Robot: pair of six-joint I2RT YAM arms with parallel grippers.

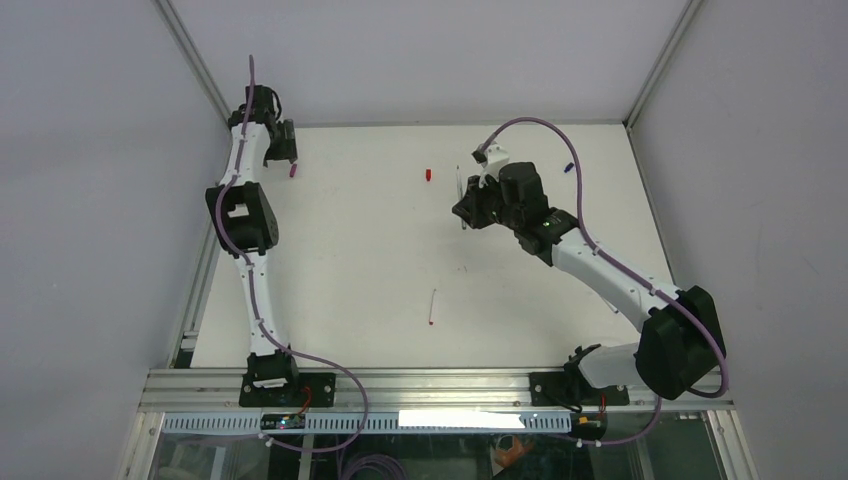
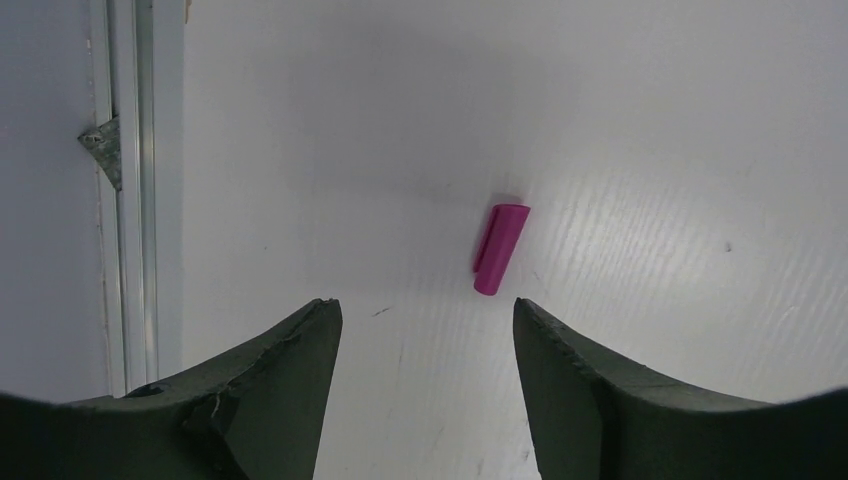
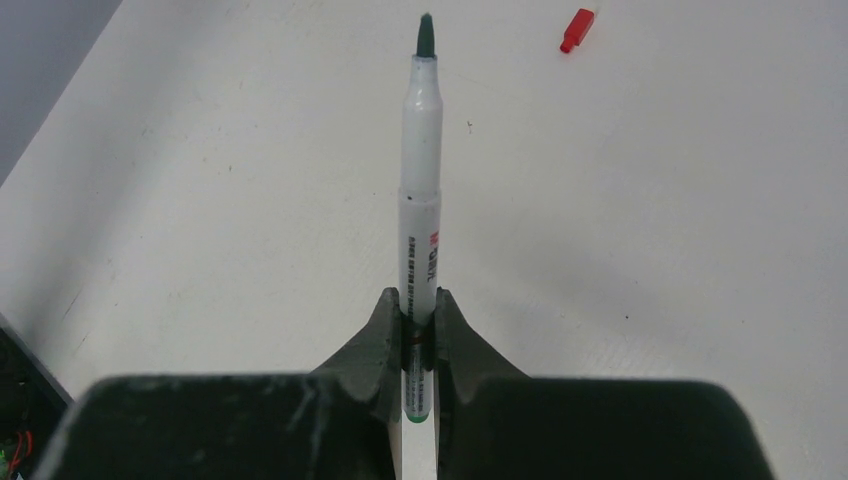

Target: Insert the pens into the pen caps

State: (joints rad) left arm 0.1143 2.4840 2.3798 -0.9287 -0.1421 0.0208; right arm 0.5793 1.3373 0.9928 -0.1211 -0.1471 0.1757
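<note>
Your right hand (image 3: 418,305) is shut tight on a pen (image 3: 421,150) with a dark tip. It is above the table (image 1: 340,270) near the far edge, close to the red cap (image 3: 577,29). Your left hand (image 2: 422,312) is wide open and holds nothing. It is right by the magenta cap (image 2: 500,248) at the far left corner. I think you are picking up that cap. Next, go down, get the cap in the middle, and pinch softly.

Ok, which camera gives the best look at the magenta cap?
The left wrist view: the magenta cap lies close and sharp, just ahead of the open left hand. The top external view shows only a tiny pink speck beside that hand. The right wrist view does not show it at all.
</note>
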